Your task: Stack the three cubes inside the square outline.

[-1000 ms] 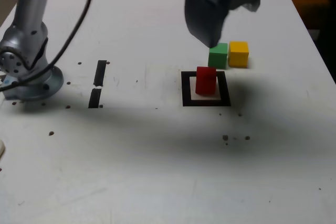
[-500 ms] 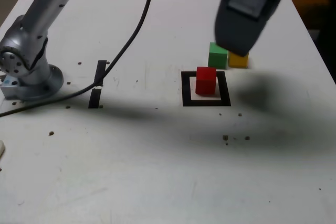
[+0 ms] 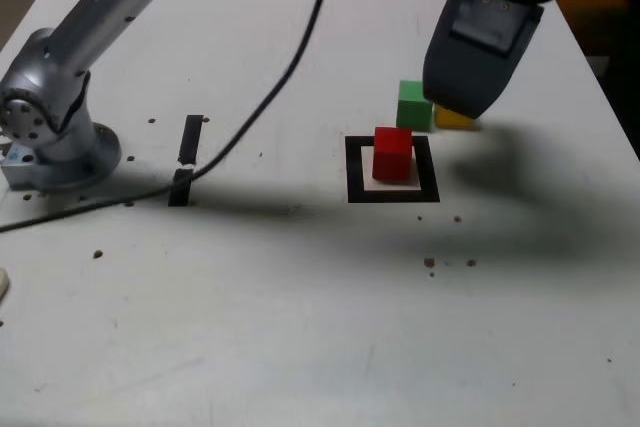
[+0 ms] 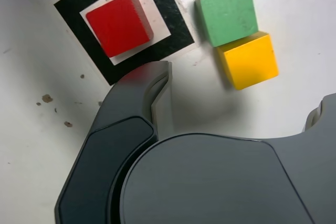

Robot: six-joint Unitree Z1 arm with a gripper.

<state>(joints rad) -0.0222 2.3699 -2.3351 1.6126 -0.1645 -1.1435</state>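
Nearest in the exterior view, the red cube (image 3: 392,152) is seen standing inside the square outline (image 3: 354,169), so 1 of 3 cubes is judged placed. Just beyond the frame, the green cube (image 3: 413,105) rests on the table (image 3: 300,307), with the yellow cube (image 4: 248,60) touching or nearly touching it. Above these 2, the gripper (image 4: 231,108) is held with jaws spread wide and nothing between them. 2 pick-ups and both stacking steps are judged left to do.
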